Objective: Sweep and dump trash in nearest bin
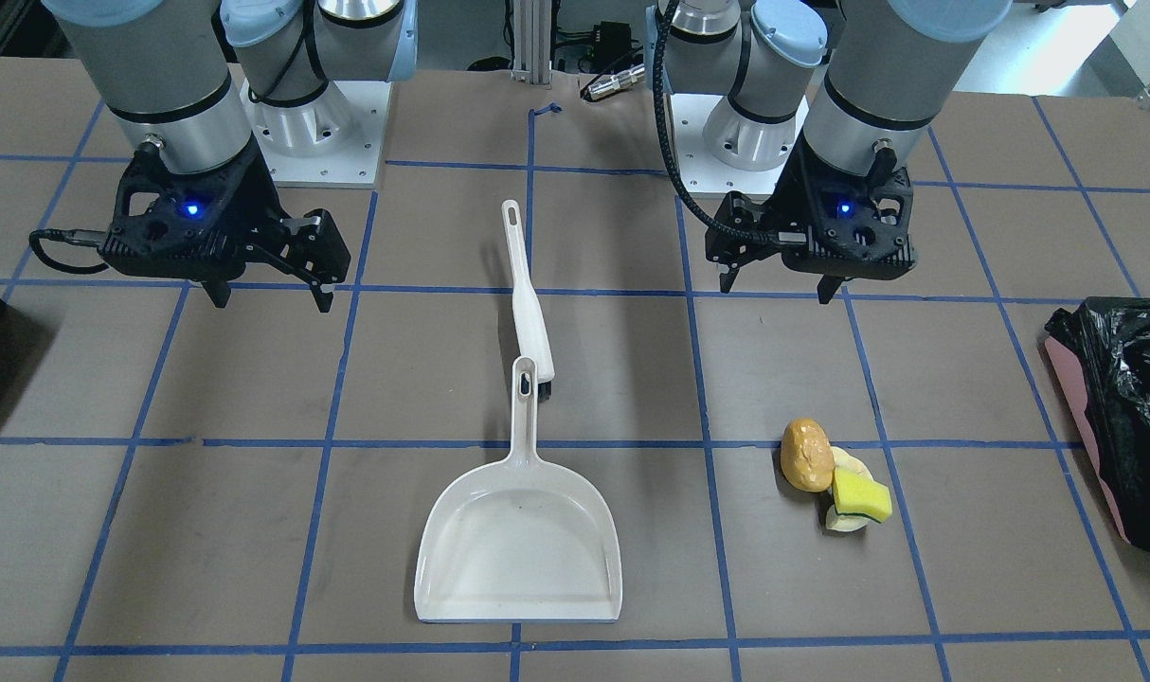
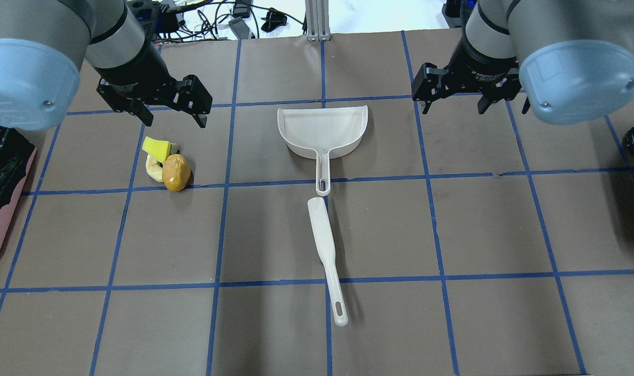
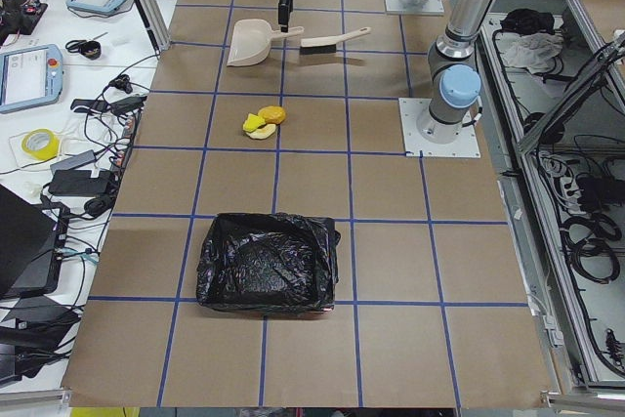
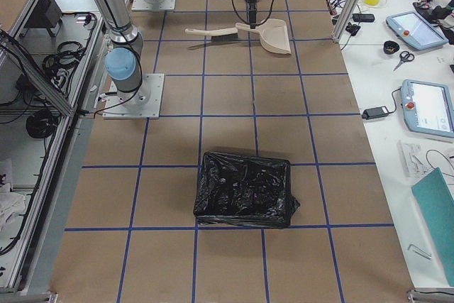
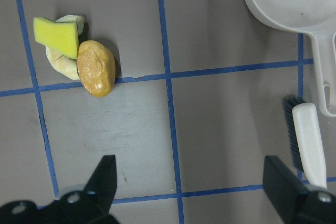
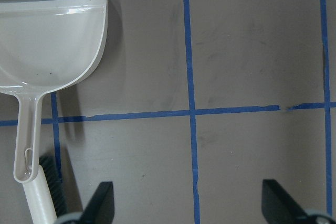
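Grippers wide, trash on the table

Both my jaws are spread wide and hold nothing. My left gripper [image 2: 176, 122] hangs near the trash [image 2: 165, 167], an orange-brown lump touching a yellow sponge wedge and a pale piece. The bin [image 2: 1, 172], lined with a black bag, stands well apart at my left table end. My right gripper [image 2: 453, 110] hovers beside the white dustpan [image 2: 322, 128], whose handle tip meets the brush [image 2: 325, 250] head mid-table.
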Motion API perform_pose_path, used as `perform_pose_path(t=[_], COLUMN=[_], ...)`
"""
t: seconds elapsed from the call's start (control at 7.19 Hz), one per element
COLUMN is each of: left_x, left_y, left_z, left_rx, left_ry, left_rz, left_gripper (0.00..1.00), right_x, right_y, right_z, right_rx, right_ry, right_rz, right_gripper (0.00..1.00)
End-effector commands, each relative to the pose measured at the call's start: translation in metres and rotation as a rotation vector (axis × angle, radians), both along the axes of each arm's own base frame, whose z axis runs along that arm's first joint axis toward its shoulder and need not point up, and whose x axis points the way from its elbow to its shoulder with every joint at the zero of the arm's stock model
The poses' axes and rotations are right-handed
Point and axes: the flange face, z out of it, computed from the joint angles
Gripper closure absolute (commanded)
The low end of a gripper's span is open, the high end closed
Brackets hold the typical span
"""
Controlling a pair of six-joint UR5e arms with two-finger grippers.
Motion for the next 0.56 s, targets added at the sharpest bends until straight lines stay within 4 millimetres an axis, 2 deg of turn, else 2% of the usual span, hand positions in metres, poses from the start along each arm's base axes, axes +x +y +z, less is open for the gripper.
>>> perform_pose_path(t=[0.0, 0.42], left_x=[-0.0004, -0.0019], left_y=[0.0011, 0.0015], left_z=[0.0002, 0.0001], left_rx=[0.002, 0.004], left_ry=[-0.005, 0.004], left_rz=[0.0, 0.015], left_gripper=[0.0, 0.0], right_x=[0.0009, 0.0005], right_y=[-0.0015, 0.0006], right_z=[-0.0024, -0.0029], right_rx=[0.003, 0.014], right_ry=[-0.001, 0.003], right_rz=[0.001, 0.001], right_gripper=[0.0, 0.0])
